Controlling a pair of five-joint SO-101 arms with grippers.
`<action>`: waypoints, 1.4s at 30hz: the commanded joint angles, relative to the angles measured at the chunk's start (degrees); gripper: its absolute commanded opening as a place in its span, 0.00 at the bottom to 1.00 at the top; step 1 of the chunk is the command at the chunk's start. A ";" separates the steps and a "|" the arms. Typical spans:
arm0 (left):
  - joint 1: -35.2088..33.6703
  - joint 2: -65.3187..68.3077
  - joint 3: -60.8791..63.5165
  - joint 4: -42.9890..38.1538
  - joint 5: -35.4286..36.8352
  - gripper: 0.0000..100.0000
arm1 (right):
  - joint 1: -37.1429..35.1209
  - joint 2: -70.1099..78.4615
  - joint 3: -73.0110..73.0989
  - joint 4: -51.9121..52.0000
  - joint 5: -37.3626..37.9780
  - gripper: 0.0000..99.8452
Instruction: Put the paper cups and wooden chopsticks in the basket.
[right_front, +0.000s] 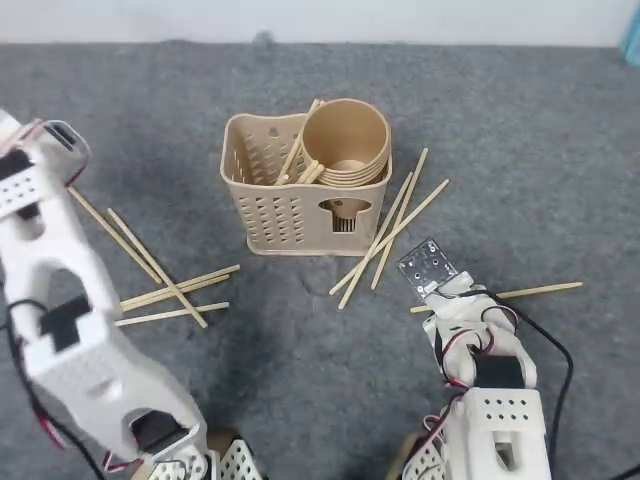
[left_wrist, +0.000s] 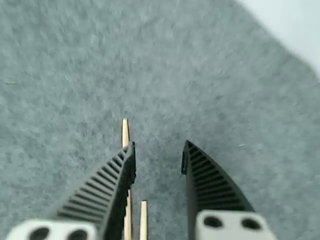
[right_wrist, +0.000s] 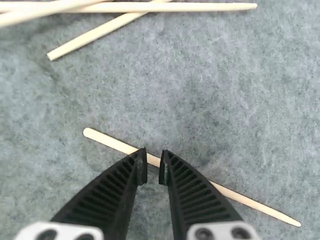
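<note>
Around, grey carpet (right_front: 500, 120), loose chopsticks (right_front: 390, 232) flanking basket (right_front: 270, 225)

Overhead view; wrist views close over chopsticks (right_wrist: 107, 142)

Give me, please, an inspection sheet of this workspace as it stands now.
Surface: grey mat, flat.
Job's things: basket upright, holding stacked paper cups and some chopsticks; loose chopsticks lie crossed on the mat to one side of it, three more beside its other side.
Clutter: nothing seen.
Grippers: left gripper open, fingers above the mat by chopstick ends; right gripper down at a lone chopstick, grip unclear.
Cables: wires looped along the right arm, one passing over the lone chopstick.
Surroundings: pale wall behind the mat.
</note>
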 joint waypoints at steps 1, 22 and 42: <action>-0.53 4.66 -7.34 0.35 0.70 0.15 | 0.92 -1.19 -0.35 -0.75 -0.53 0.05; -0.97 40.97 -44.53 15.03 0.70 0.15 | 0.92 -1.19 -0.35 -0.84 -0.53 0.05; -2.29 50.29 -85.85 51.69 0.62 0.01 | 0.92 -1.19 -0.35 -0.92 -0.53 0.05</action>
